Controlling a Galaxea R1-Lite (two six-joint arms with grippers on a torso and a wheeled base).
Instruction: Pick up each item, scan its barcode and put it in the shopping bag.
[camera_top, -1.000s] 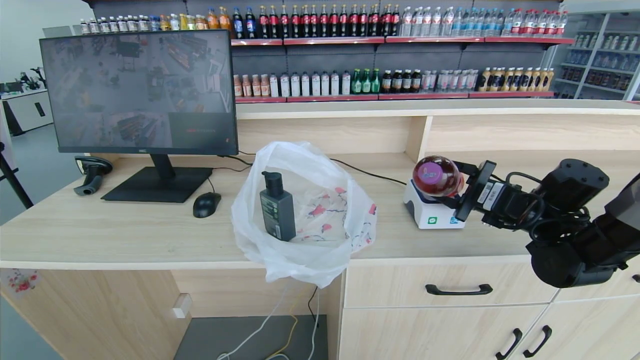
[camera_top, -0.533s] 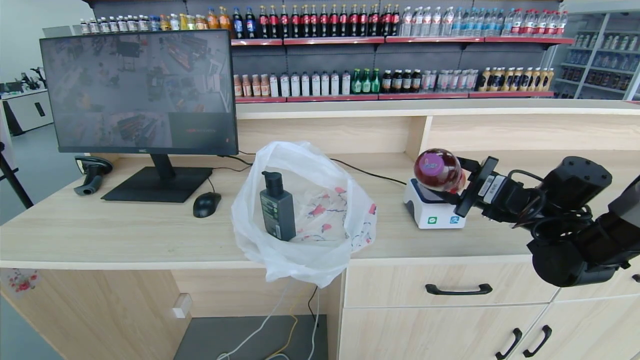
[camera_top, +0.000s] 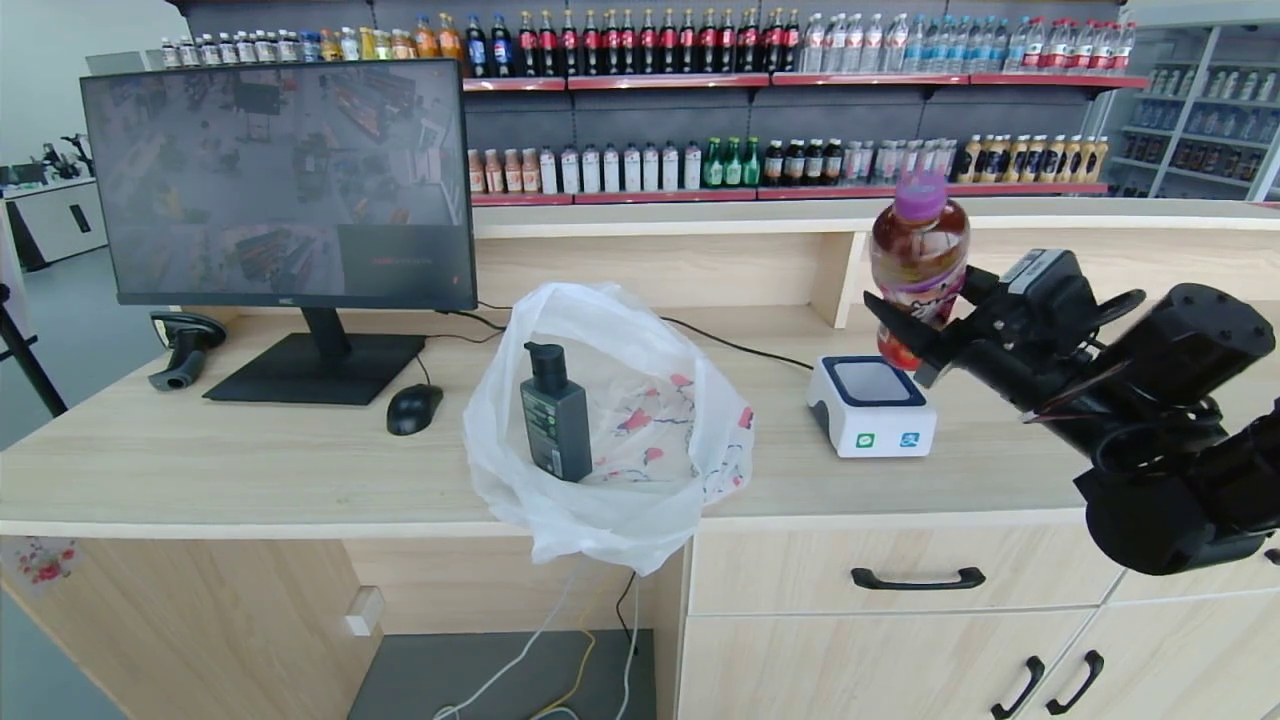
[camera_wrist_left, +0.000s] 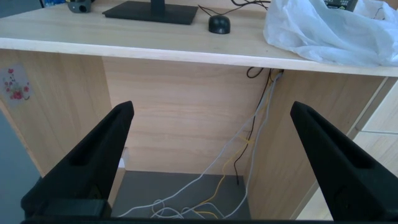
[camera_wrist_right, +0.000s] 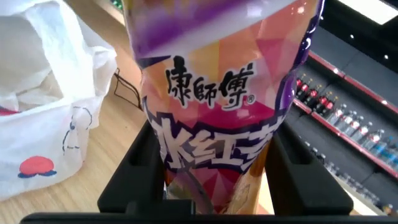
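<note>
Two grippers: right gripper tight around an upright drink bottle aloft near the scanner, left gripper wide apart.

Scanner right of shopping bag

The drink bottle has a purple cap, a bright label and red-brown drink inside. It stands upright in the air, held by the right gripper, a little above the white scanner. The white shopping bag sits open on the counter. A dark pump bottle stands inside it.
</note>
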